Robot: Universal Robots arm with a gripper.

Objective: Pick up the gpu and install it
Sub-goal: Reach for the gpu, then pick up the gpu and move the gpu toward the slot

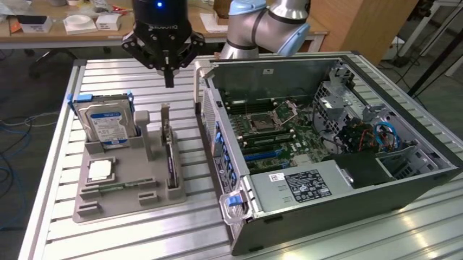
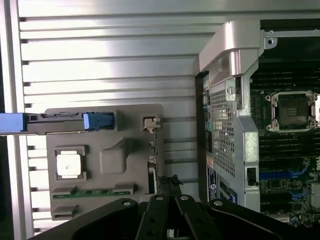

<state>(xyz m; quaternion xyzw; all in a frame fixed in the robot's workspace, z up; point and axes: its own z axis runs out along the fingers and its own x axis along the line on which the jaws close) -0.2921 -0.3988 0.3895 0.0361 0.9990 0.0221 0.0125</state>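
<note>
- One claw on show, fingers pressed together and holding nothing, hanging above the far end of the holder on the worktop.
- Down below, the gpu stands on its long edge in a slot of that holder, bracket end nearest the claw, just beside the open case.
- So we're at the approach, I'd say: nothing lifted, nothing installed.
- Shut fingers can't straddle a card, so they'd want to part before any descent.
- From the wrist view the card reads as a thin line, so the fingers should close on its broad faces, squarely over the top edge.
- Aim for bare board near the middle rather than the bracket, for a balanced lift.
- Watch the grey post and the drive to the exterior view's left; there's little room on that side.
- Pull straight up out of the slot. Any tilt could jam the card or drag the holder along.
- Grip firmly but gently; it looks like a rigid, thin board.
</note>
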